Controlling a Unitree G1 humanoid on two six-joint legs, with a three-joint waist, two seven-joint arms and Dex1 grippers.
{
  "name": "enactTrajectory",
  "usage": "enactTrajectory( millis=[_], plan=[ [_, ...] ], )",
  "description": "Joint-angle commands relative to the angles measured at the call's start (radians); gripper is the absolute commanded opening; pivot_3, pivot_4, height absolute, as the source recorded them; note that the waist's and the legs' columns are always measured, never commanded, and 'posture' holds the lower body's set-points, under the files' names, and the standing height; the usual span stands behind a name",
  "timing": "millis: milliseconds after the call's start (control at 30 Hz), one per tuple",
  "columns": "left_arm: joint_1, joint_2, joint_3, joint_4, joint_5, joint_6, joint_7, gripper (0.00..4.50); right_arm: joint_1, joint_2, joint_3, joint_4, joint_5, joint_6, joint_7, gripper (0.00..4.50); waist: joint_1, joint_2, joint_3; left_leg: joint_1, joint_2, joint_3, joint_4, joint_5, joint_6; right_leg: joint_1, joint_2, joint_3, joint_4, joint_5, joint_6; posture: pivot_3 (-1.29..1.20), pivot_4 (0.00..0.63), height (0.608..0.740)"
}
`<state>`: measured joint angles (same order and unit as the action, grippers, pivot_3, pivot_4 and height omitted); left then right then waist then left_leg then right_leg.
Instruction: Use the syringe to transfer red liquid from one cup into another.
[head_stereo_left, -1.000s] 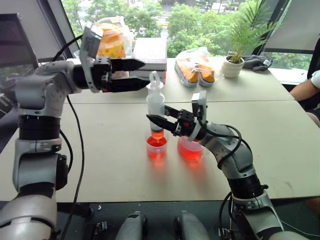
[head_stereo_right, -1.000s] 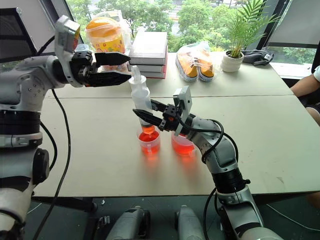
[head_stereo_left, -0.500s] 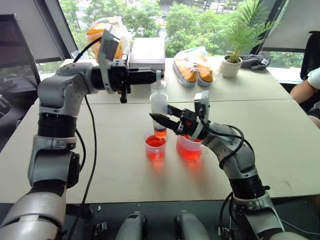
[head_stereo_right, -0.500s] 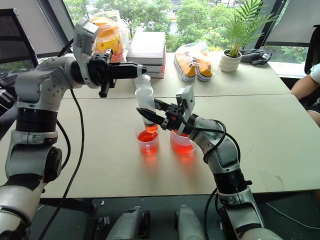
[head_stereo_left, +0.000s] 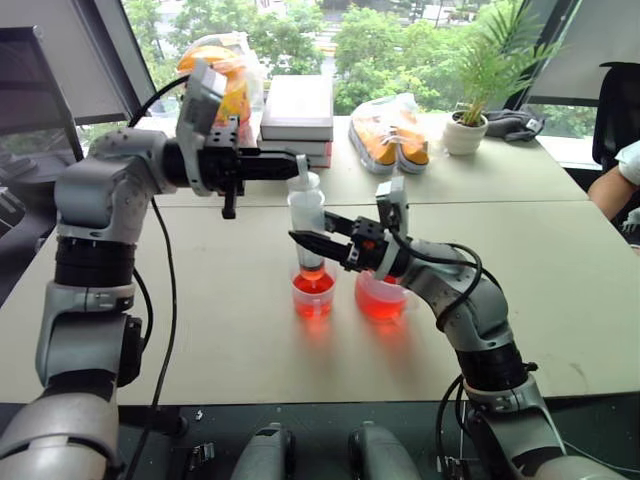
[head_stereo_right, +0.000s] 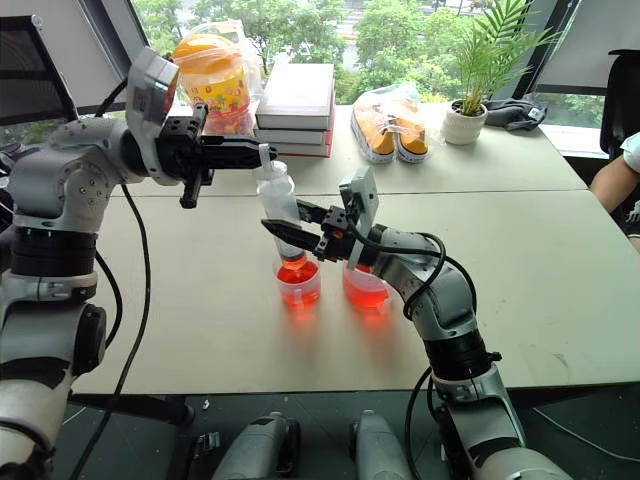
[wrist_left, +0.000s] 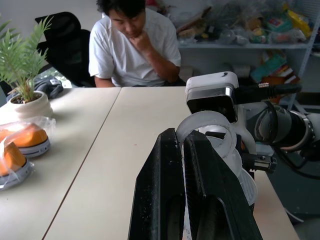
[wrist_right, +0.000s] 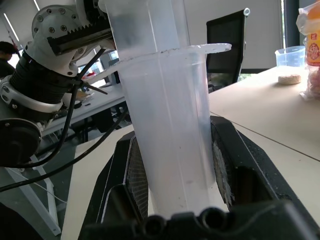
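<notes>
The syringe (head_stereo_left: 307, 225) is held upright above the smaller clear cup (head_stereo_left: 313, 296), its orange-red tip dipped toward the red liquid (head_stereo_left: 313, 285) in that cup. Its clear barrel is clamped between the two black fingers of the right gripper (head_stereo_left: 303, 240), reaching in level from the right. The ring at the top of the white plunger (wrist_left: 210, 131) is pinched by the closed left gripper (head_stereo_left: 296, 164), reaching in level from the left. Just beside the small cup stands the larger cup (head_stereo_left: 381, 297), also holding red liquid. Both cups rest on a pale table (head_stereo_left: 220, 320). Across the table a seated person (wrist_left: 134, 42) is seen.
</notes>
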<state>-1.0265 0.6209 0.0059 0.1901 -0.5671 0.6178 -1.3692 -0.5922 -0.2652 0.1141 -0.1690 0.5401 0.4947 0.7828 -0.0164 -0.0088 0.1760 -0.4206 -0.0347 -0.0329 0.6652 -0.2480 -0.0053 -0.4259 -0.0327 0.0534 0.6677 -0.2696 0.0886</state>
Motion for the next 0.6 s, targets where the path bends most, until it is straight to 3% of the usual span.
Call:
enactTrajectory(
  millis=[33,333,600],
  plan=[
    [0.056,-0.023,-0.098,-0.062,0.012,0.015,-0.049,0.02,-0.11,0.005,-0.136,-0.064,0.059,-0.046,-0.061,1.41,-0.001,0.0,0.0,0.0,0.0,0.0,0.0,0.0,0.0,0.0,0.0,0.0,0.0,0.0,0.0,0.0,0.15,0.74],
    [0.093,-0.032,-0.116,-0.095,0.015,0.021,-0.048,0.02,-0.143,-0.024,-0.161,-0.082,0.086,-0.023,-0.079,1.41,-0.001,0.0,0.0,0.0,0.0,0.0,0.0,0.0,0.0,0.0,0.0,0.0,0.0,0.0,0.0,0.0,0.15,0.74],
    [-0.004,-0.011,-0.064,0.001,0.019,0.066,-0.017,0.02,-0.093,-0.019,-0.132,-0.096,0.1,0.01,-0.084,1.41,0.0,0.0,0.0,0.0,0.0,0.0,0.0,0.0,0.0,0.0,0.0,0.0,0.0,0.0,0.0,0.0,0.15,0.74]
  ],
)
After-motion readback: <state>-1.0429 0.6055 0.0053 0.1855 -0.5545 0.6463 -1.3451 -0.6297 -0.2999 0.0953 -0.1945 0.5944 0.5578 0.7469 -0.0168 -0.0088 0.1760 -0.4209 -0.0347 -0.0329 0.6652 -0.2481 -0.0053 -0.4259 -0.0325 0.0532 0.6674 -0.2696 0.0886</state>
